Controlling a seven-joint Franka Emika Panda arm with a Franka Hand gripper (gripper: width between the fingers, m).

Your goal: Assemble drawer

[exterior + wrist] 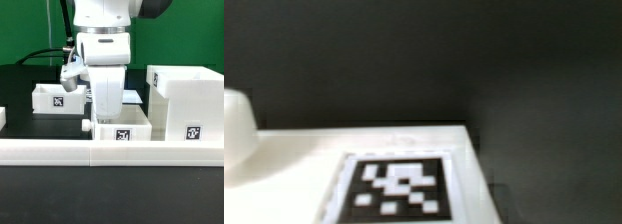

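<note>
A small white open-top tray (122, 128) with a square tag on its front stands at the centre, just behind the long rail. My gripper (100, 114) reaches straight down at this tray's back left edge. Its fingertips are hidden behind the tray wall, so I cannot tell how the jaws stand. A second small tray (55, 97) stands further back on the exterior view's left. The big cube housing (185, 98) stands on the exterior view's right. The wrist view shows a white tagged surface (402, 150) very close, with the tag (399, 188) on it and black table beyond.
The long low white rail (110, 152) runs across the front of the black table. A white part (3, 118) is cut off at the exterior view's left edge. A rounded white shape (235, 135) sits at the wrist view's edge. A green backdrop stands behind.
</note>
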